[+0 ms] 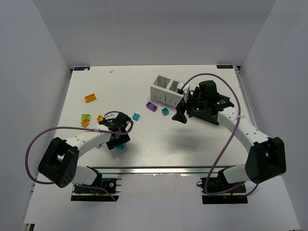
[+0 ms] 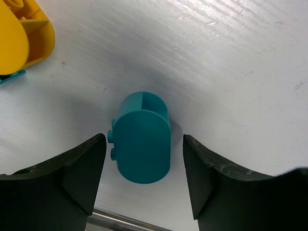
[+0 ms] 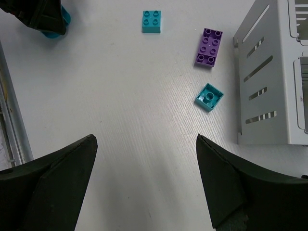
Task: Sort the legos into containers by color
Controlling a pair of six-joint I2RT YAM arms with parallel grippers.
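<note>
Around a smooth, round-ended cyan brick (image 2: 144, 130), our left claw (image 2: 143, 144) stands parted, not touching. Our right claw (image 3: 145, 139) gapes wide.

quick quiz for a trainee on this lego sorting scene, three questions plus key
1. True or false: the left claw is clamped on the rounded cyan brick.
2. What colour is the long brick lying beside the white container? A purple, B orange, C lime.
3. Fill in: the right claw is ___ and holds nothing.

Key
1. False: the claw straddles the brick, with a gap on each side.
2. A.
3. Open.
</note>
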